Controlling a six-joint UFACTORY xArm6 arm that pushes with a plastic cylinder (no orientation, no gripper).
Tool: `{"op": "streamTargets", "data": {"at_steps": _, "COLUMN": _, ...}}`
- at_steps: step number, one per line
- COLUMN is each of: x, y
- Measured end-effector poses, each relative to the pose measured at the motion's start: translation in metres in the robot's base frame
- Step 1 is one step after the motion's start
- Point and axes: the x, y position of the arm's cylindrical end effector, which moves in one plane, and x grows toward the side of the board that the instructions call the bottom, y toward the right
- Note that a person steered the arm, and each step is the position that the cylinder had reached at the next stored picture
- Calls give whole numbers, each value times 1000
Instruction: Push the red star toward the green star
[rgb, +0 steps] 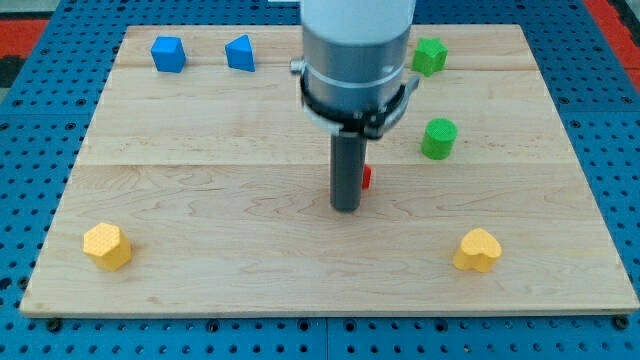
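My tip (346, 207) rests on the board near its middle. The red star (366, 178) is almost wholly hidden behind the rod; only a small red sliver shows at the rod's right side, just above the tip. The green star (429, 56) sits near the view's top right, just right of the arm's body. A green cylinder (438, 138) stands between them, to the right of the rod.
Blue cube (167, 54) and blue triangular block (240, 52) sit at the view's top left. A yellow block (106, 246) lies at the bottom left, a yellow heart-like block (478, 250) at the bottom right. The arm hides the red cylinder.
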Motion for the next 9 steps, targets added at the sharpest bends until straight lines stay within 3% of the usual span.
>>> {"op": "streamTargets", "data": {"at_steps": 3, "x": -131, "y": 13}}
{"op": "streamTargets", "data": {"at_steps": 5, "x": -122, "y": 54}}
{"op": "streamTargets", "data": {"at_steps": 7, "x": -164, "y": 58}}
{"op": "streamTargets", "data": {"at_steps": 9, "x": -171, "y": 58}}
